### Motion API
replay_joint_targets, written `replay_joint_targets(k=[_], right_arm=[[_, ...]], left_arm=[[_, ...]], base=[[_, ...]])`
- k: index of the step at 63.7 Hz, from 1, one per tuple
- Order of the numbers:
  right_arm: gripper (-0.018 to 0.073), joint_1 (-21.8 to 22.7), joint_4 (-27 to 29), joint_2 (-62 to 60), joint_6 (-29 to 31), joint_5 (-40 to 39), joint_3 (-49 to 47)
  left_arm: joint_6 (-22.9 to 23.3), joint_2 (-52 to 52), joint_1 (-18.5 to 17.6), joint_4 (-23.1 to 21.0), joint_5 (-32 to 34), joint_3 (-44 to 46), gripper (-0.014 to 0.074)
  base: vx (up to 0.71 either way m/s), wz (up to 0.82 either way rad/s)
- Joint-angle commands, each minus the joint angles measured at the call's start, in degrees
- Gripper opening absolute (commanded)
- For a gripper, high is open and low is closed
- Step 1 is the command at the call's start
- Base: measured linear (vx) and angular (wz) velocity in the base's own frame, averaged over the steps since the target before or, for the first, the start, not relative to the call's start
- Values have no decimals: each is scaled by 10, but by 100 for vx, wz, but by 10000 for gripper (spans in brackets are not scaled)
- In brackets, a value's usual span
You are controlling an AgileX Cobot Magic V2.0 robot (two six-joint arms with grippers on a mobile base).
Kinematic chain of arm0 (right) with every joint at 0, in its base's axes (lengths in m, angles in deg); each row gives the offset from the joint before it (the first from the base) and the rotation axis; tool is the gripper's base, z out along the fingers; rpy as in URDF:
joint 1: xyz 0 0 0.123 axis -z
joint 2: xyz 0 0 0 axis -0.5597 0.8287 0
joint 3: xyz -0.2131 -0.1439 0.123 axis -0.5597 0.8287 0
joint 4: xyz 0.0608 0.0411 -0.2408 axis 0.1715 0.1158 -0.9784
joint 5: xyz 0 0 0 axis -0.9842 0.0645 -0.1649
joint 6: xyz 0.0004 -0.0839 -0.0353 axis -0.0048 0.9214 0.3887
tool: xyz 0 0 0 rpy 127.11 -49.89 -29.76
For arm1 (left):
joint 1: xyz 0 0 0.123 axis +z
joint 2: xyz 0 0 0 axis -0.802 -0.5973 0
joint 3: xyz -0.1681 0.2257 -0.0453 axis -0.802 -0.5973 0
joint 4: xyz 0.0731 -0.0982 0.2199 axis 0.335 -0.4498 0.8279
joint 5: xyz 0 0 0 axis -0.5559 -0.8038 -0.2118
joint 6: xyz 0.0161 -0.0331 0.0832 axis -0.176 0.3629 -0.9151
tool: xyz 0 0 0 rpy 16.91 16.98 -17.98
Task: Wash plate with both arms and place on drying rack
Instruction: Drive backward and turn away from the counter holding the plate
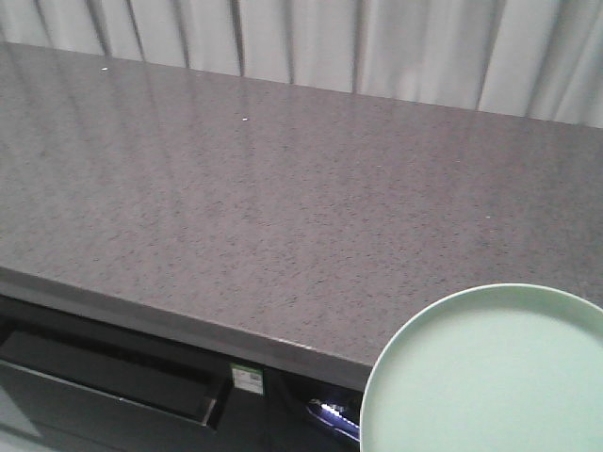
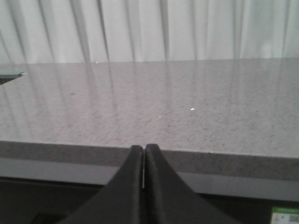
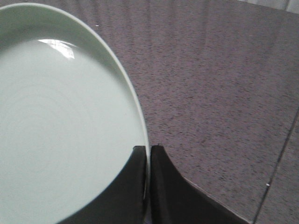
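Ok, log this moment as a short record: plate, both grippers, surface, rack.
plate: pale mint green, plain, held by its rim at the lower right of the front view
right gripper: fingers shut on the plate's rim, one on each side
left gripper: fingers pressed together, nothing between them
countertop: grey speckled stone, glossy
curtain: pale, hanging behind the countertop
drying rack: not in any view

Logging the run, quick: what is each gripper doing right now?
Left gripper: shut, holding nothing.
Right gripper: shut on the rim of the mint-green plate.
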Motion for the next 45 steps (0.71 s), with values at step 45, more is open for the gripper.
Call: replay_joint_targets(k=[45], right_arm=[[-2,0,11,9,-1,-38,-14]], left_arm=[[6,9,-2,-4,41,-12,-6]], base=[[-15,65]])
